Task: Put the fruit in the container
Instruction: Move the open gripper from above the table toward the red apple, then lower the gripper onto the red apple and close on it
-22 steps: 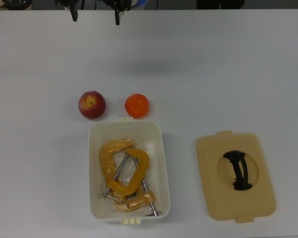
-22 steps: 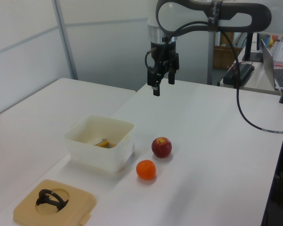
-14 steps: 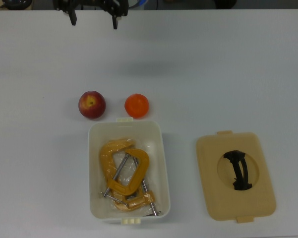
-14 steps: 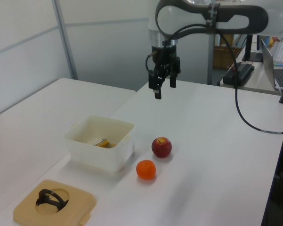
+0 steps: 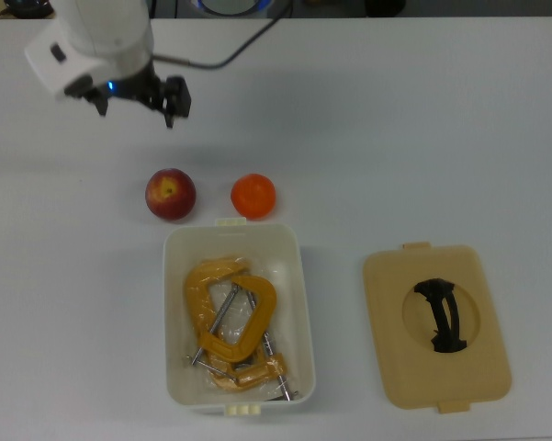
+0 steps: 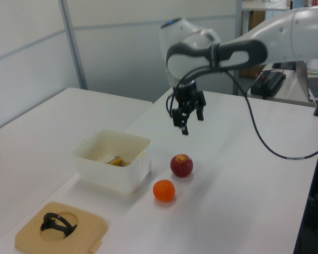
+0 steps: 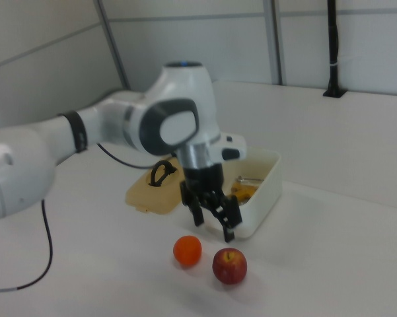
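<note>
In the top view, left to right: my hand (image 5: 135, 107) hangs open and empty above the desk (image 5: 395, 138); apple (image 5: 171, 194) and orange (image 5: 253, 196) sit just outside the white tub (image 5: 298, 303), which holds C-clamps (image 5: 230, 322); tan lid (image 5: 436, 323) lies rightmost.

Top view looks straight down on my table (image 5: 422, 138). Left view and right view sit off opposite sides, angled down, fairly close. All three catch the container (image 6: 112, 160), apple (image 7: 230, 265), orange (image 5: 253, 196).
</note>
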`<state>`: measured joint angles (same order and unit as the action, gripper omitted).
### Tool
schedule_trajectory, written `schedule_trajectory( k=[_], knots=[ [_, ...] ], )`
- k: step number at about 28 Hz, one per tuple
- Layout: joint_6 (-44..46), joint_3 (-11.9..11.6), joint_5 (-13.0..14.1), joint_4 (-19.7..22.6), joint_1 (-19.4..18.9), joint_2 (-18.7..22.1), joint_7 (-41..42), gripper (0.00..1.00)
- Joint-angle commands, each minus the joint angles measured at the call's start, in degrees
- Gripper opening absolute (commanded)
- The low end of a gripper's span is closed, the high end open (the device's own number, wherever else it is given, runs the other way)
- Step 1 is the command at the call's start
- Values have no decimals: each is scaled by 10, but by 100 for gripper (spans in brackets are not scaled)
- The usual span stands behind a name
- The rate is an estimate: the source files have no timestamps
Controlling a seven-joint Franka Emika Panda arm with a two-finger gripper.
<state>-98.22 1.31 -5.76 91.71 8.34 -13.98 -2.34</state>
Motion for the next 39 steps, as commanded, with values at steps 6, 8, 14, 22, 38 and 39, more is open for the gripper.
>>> schedule_trajectory(
  k=[6, 8, 14, 22, 38, 39],
  knots=[
    [-83, -1, -18, 30, -6, -56, 7, 100],
    [-90, 1, -16, 31, -6, -61, 7, 100],
    [-121, 4, -9, 43, -10, -79, 5, 100],
    [-146, 7, 7, 50, -22, -104, 3, 100],
    [-149, 3, 15, 47, -18, -96, 9, 36],
    [-148, 2, 15, 45, -17, -91, 8, 36]
  ],
)
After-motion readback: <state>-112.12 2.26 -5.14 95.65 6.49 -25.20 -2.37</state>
